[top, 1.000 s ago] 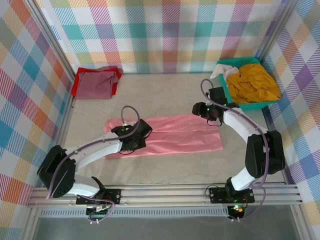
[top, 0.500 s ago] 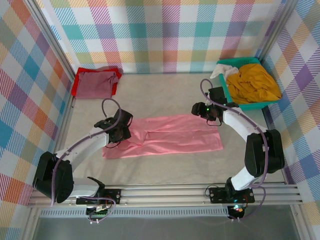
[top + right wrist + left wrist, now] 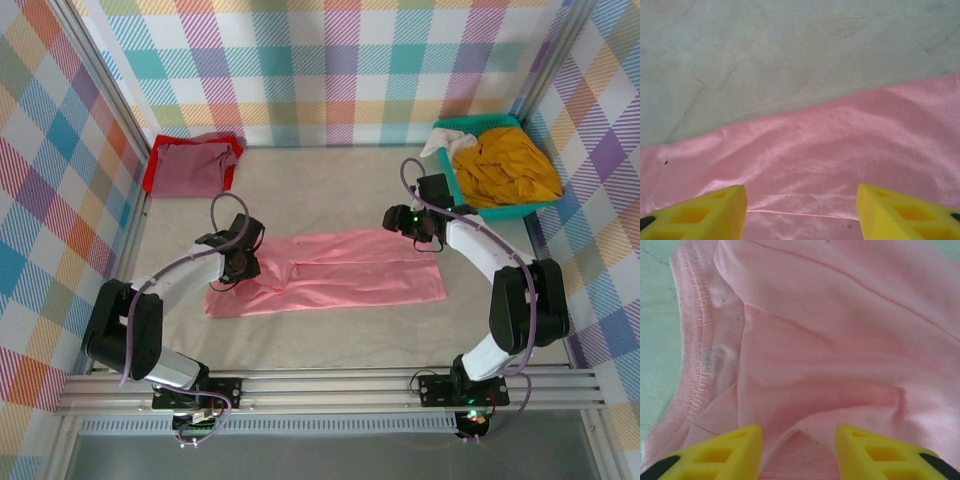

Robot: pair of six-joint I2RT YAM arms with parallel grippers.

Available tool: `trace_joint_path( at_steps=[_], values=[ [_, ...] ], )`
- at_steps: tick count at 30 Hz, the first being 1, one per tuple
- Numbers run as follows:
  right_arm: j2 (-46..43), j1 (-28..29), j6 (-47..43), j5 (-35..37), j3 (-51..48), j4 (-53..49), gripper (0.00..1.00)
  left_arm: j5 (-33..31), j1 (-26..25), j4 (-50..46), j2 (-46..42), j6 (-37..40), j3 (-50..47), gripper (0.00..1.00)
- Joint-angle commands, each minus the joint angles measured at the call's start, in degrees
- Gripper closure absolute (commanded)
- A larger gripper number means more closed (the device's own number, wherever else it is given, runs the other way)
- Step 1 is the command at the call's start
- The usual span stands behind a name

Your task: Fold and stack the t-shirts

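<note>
Salmon-pink cloth t-shirt (image 3: 340, 270) flat at centre of grey table (image 3: 330, 190). Maroon cloth tee (image 3: 195, 168) atop red cloth tee (image 3: 152, 178), far-left corner. Teal plastic basket (image 3: 505, 211) far right, mustard-yellow cloth tee (image 3: 515, 165) inside.

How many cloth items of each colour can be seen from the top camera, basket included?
Salmon-pink t-shirt: 1
Maroon t-shirt: 1
Red t-shirt, under the maroon one: 1
Mustard-yellow t-shirt, crumpled in the teal basket: 1
White cloth, kind unclear, on the basket's edge: 1
Total: 5
</note>
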Motion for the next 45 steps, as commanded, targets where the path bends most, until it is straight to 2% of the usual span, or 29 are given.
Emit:
trace_joint_path(
  at_steps=[1,4,5,12,23,29,35,42,45],
  values=[
    [-0.31,0.31,-0.69,0.07,0.65,0.2,0.4,-0.55,0.66,1.09,1.22,1.49,-1.16,0.75],
    [-0.11,0.31,-0.36,-0.48,0.77,0.23,0.39,0.03,0.66,1.57,1.49,1.78,-1.79,0.96],
    [-0.07,0.31,-0.3,-0.66,0.86,0.23,0.39,0.34,0.66,1.39,1.35,1.87,-1.79,1.0],
    [-0.22,0.26,-0.38,-0.66,1.13,-0.03,0.38,1.43,0.49,0.28,-2.45,1.25,-3.57,1.0],
    [-0.28,0.31,-0.69,-0.05,1.83,-1.17,0.38,1.14,0.4,-1.56,-13.05,-0.46,-10.22,1.0],
    [-0.58,0.31,-1.43,0.98,2.79,-2.48,0.38,6.38,-0.34,-1.2,-13.65,1.04,-11.64,1.0],
    [-1.03,0.3,-1.37,1.36,2.71,-2.83,0.38,3.33,-4.65,-3.5,-10.73,0.09,-11.71,1.0],
    [-0.81,0.28,-1.99,2.05,3.04,-3.28,0.37,2.19,-5.03,-5.94,-14.1,-1.64,-14.05,1.0],
    [-0.46,0.31,-2.35,2.24,3.24,-3.55,0.36,3.95,-5.05,-5.09,-14.55,-4.38,-15.77,1.0]
  ],
)
